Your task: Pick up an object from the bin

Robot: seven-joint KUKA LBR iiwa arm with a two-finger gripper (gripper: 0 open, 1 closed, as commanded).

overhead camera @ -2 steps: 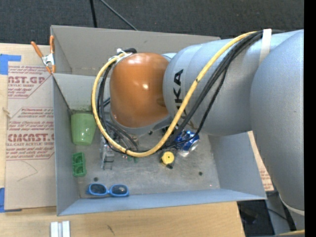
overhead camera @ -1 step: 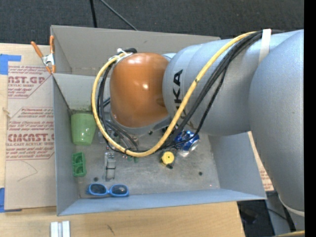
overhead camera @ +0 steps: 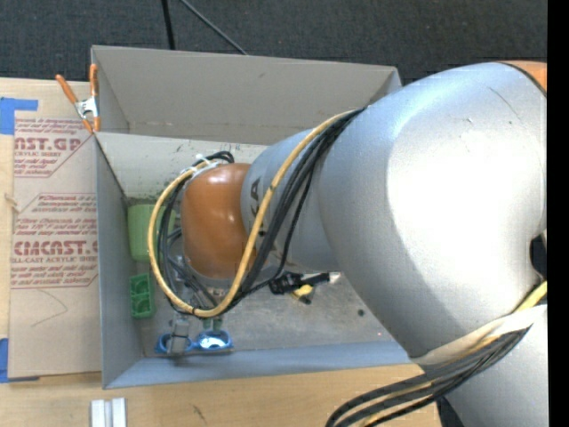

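My gripper [overhead camera: 188, 286] hangs low over the bin's front left part, mostly hidden under the arm's orange dome and looped cables. Just in front of it, against the near wall, lies a small blue thing [overhead camera: 194, 343] with a pale shiny spot; whether the gripper touches it I cannot tell. A small dark green ribbed piece [overhead camera: 140, 296] lies to the gripper's left by the left wall. Behind that piece a pale green block [overhead camera: 140, 229] rests against the same wall.
The big grey arm comes in from the right and covers the middle and right of the bin. Bare grey floor shows between the arm and the near wall on the right. The back of the bin holds nothing I can see.
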